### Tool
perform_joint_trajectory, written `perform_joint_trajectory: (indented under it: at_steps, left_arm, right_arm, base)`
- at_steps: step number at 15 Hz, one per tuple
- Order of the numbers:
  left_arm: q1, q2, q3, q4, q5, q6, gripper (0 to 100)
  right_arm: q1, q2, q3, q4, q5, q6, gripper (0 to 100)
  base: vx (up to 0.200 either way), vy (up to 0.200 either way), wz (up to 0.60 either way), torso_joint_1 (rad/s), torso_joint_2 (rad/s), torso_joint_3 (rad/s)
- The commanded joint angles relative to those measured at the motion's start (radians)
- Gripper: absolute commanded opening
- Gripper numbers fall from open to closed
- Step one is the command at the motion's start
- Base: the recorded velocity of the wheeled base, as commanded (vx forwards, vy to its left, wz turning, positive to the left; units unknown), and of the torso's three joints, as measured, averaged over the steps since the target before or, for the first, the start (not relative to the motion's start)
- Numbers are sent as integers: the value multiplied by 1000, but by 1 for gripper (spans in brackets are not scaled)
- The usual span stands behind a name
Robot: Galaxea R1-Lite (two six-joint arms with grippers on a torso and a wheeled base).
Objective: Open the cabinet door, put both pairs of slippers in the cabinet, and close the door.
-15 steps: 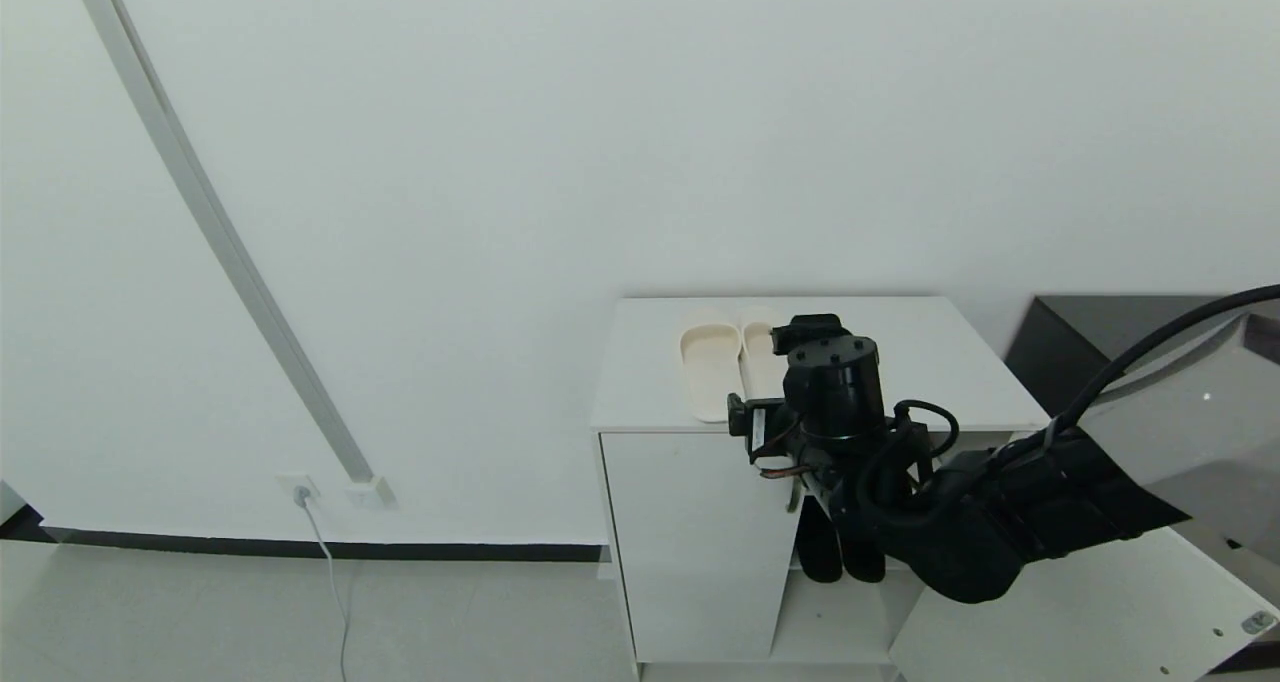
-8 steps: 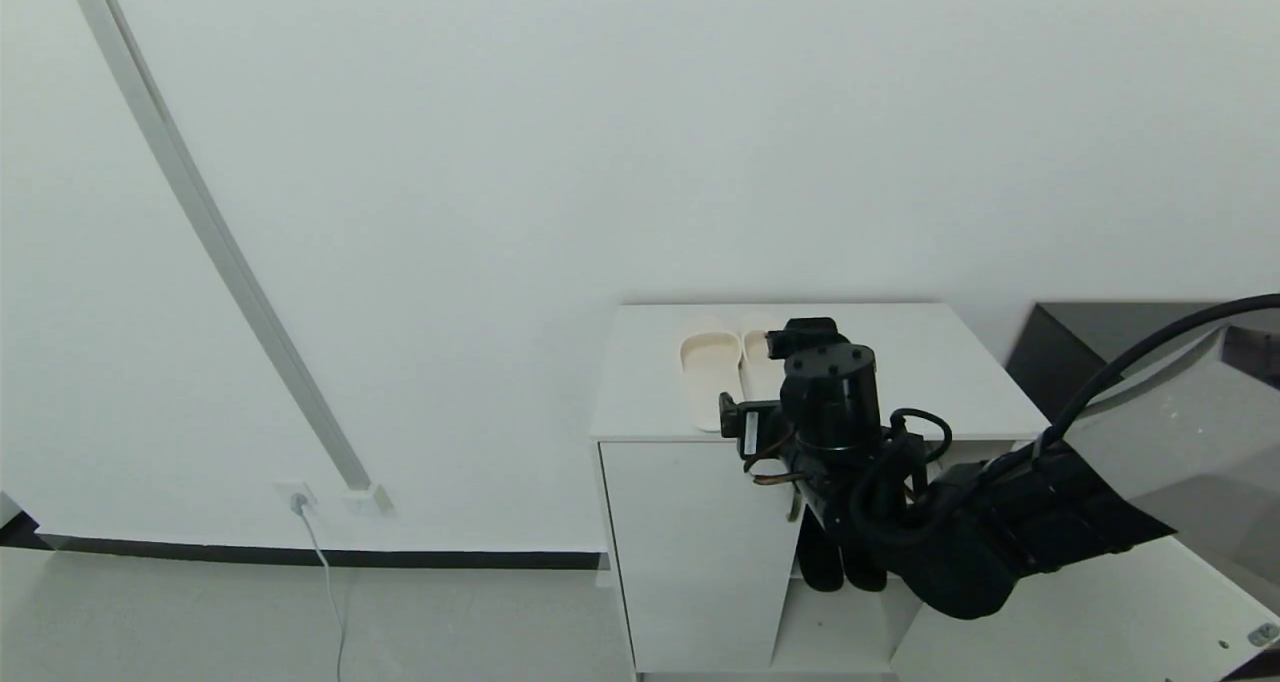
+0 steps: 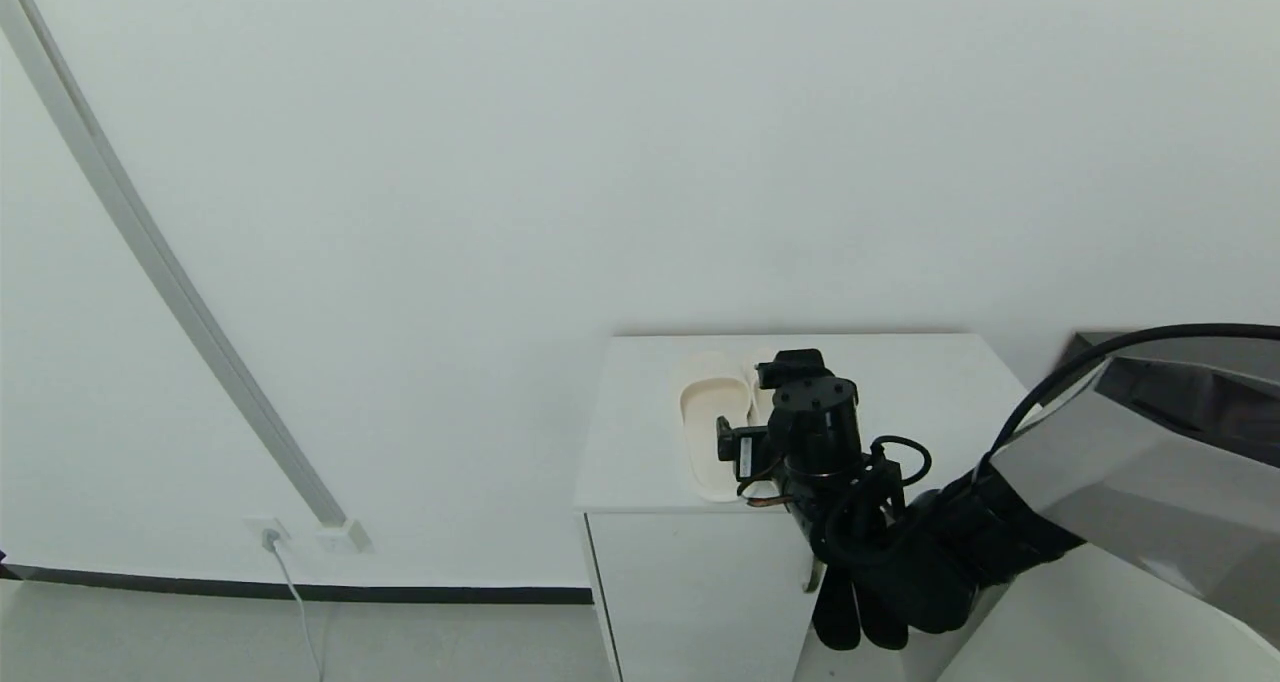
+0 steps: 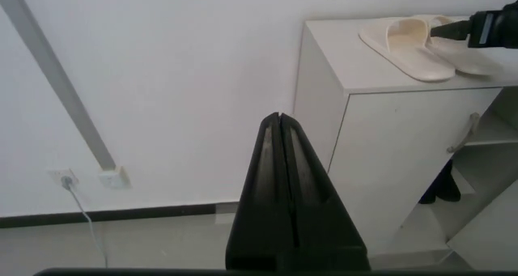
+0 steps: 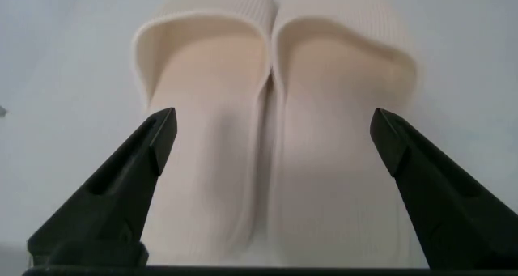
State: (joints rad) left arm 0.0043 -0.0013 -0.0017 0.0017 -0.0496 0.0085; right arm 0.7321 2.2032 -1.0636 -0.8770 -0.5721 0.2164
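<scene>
Pickup of the second pair is starting: the right gripper [image 5: 273,122], fingers [image 5: 121,195] spread wide, is hovering at the cream slippers [image 3: 712,422] on the cabinet [image 3: 690,582] top, lower centre. It probably needs to close on both next. The left gripper [image 4: 280,118] is hanging pressed together.

You'll see that the pair of cream foam-like slippers [image 5: 210,171] looks matt and soft, finely ribbed across the straps and smoother on the footbeds, while the white box-shaped cabinet [image 3: 640,452] under it has smooth, matt panels like painted or laminated board. The black wedge-shaped fingers [image 5: 121,195] of the right gripper [image 5: 273,122] look like hard plastic with a dull sheen, and the small curved door handle [image 4: 463,134] looks greyish and metallic.
</scene>
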Motion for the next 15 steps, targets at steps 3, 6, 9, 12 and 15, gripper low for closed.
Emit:
perform_joint_trajectory:
  at_steps: [3,6,9,12,15]
  left_arm:
    - [0,1,0,0,0,1,0]
    - [0,1,0,0,0,1,0]
    - [-1,1,0,0,0,2,0]
    - [0,1,0,0,0,2,0]
    - [0,1,0,0,0,2,0]
  right_arm:
    - [-33,89,-110,-2,37,-17,100]
    - [-66,139,-196,7,40,-52,100]
    - [-85,171,-254,50,67,-68,100]
    - [-91,188,-317,95,77,-68,100]
    - [-92,214,-360,121,77,-68,100]
  base:
    - [0,0,0,0,0,0]
    - [0,0,0,0,0,0]
    - [0,0,0,0,0,0]
    - [0,0,0,0,0,0]
    - [0,0,0,0,0,0]
